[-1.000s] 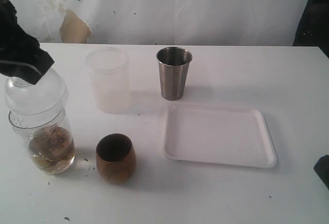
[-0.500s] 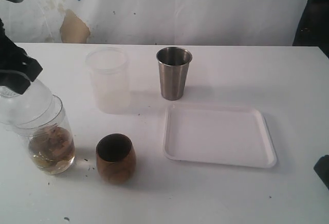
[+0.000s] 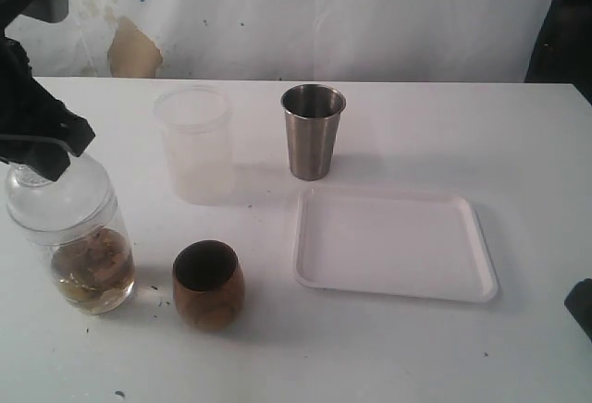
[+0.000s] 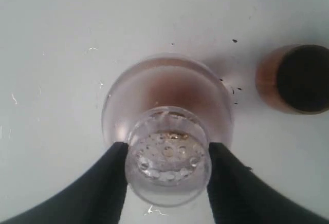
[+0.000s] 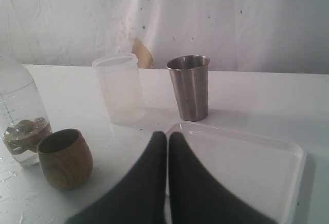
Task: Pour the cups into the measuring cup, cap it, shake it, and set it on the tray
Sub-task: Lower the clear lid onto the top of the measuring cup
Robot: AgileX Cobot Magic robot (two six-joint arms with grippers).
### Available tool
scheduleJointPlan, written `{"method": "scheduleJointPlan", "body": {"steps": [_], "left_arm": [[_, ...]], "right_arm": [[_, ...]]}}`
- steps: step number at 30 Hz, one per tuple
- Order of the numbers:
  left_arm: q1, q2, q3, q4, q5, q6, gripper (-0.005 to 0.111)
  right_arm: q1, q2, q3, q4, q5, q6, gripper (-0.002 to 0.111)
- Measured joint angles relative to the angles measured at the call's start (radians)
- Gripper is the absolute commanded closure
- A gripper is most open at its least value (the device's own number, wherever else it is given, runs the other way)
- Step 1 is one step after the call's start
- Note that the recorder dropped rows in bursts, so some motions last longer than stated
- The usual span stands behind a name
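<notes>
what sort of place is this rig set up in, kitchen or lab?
Probably a lab test bench, not a kitchen: plain white table, stained white sheet as backdrop, and only staged props: steel tumbler, wooden cup, white tray.

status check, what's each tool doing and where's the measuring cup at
Left tool shut on cap, cap on measuring cup, brown mix inside. Right tool shut, holding nothing. Wooden cup stands between measuring cup and tray.
</notes>
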Motion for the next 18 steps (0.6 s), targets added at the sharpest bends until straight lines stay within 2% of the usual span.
{"method": "scheduleJointPlan", "body": {"steps": [18], "left_arm": [[0.0,0.004,0.0,0.002,-0.029,0.0,0.107]], "right_arm": [[0.0,0.0,0.0,0.0,0.0,0.0,0.107]]}}
